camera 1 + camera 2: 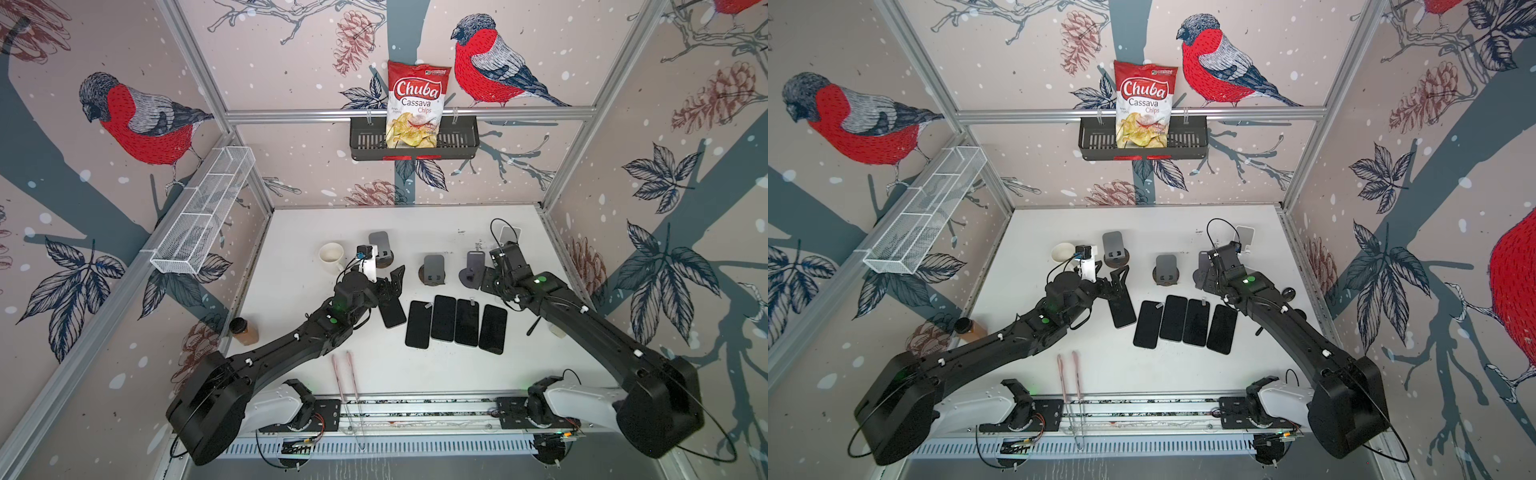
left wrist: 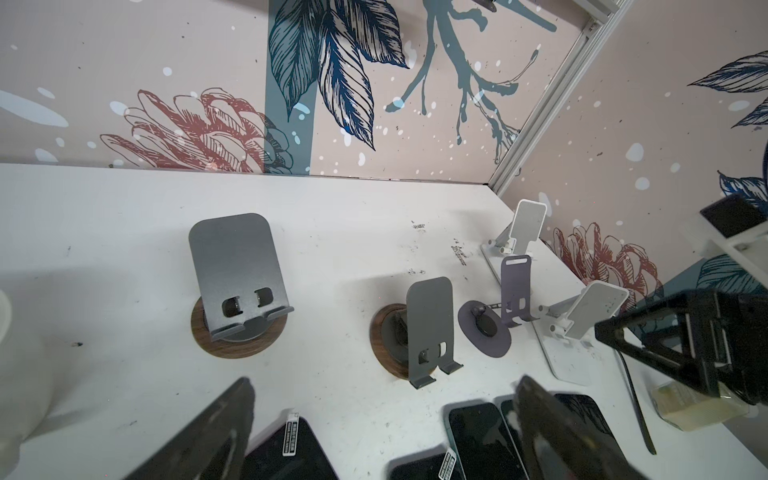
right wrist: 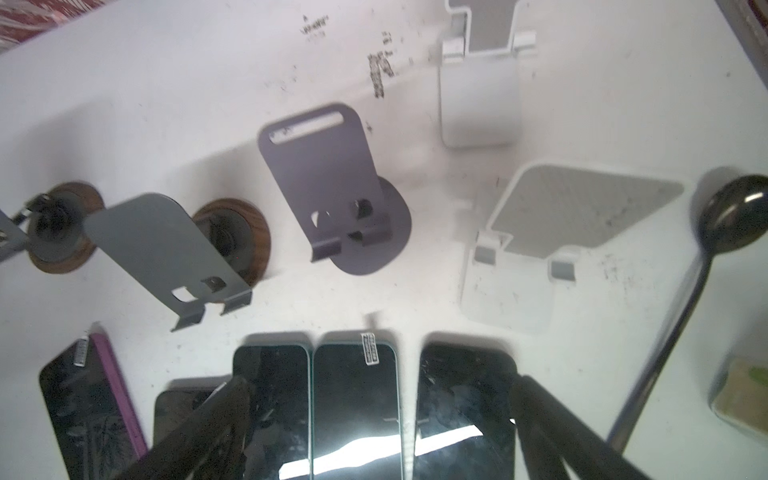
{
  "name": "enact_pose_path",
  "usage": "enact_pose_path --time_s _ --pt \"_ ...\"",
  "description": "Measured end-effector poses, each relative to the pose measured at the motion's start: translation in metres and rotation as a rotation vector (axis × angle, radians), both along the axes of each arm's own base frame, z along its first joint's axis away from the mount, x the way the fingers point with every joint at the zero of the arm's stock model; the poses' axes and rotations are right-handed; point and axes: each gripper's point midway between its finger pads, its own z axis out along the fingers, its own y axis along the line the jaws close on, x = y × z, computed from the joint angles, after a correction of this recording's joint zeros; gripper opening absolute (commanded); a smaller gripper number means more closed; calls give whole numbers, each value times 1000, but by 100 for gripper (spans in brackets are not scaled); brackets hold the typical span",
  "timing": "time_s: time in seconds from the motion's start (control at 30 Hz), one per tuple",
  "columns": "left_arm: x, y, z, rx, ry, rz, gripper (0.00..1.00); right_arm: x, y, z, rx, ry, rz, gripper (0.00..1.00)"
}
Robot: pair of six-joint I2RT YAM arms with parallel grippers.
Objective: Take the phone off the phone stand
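- Five dark slab phones [image 1: 444, 318] lie flat and face up on the white tabletop [image 1: 415, 374], on the near side of the stands. None rests in a stand.
- Four of them form a tight side-by-side row in the middle. The fifth phone [image 1: 392, 316] lies just left of that row, slightly tilted and apart from it.
- A grey metal stand on a round wooden base [image 1: 380, 249] sits far left, and a second grey stand on a wooden base [image 1: 434, 268] sits to its right.
- A purple metal stand on a round purple base [image 1: 473, 270] comes next to the right, and a white folding plastic stand [image 1: 510, 235] sits at the far right. All four stands are empty.
- A second white folding stand [image 3: 582, 216], also empty, shows in the wrist views just right of the purple one. The right arm covers it in both top views.
- The left gripper [image 1: 392, 284] hangs over the far end of the fifth phone. Its fingers [image 2: 220, 428] are spread wide and grip nothing.
- The right gripper [image 3: 380, 381] hangs just near of the purple stand, above the far ends of the row. Its fingers [image 3: 548, 419] are spread wide and hold nothing.
- A cream mug [image 1: 331, 254] stands left of the far grey stand.
- A brown bottle with a black cap [image 1: 245, 332] stands at the left table edge.
- A black long-handled spoon [image 3: 731, 216] lies right of the second white stand.
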Motion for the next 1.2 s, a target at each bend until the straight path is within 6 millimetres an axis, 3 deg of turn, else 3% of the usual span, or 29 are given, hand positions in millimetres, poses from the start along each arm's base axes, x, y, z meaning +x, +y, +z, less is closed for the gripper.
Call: enact_pose_path --time_s 0.23,0.47,0.83,0.97,1.2 --pt "1 8 4 7 -5 42 96 25 11 10 -41 -65 65 99" --pt "1 32 11 20 -26 145 97 50 14 20 -117 -149 108 99" --pt "5 99 28 63 -72 390 97 91 -3 35 -177 -353 117 99" --pt "4 126 26 88 -82 478 96 95 -7 23 -216 -401 153 99" --pt "5 166 7 129 -54 590 96 106 -40 19 -239 -498 115 99"
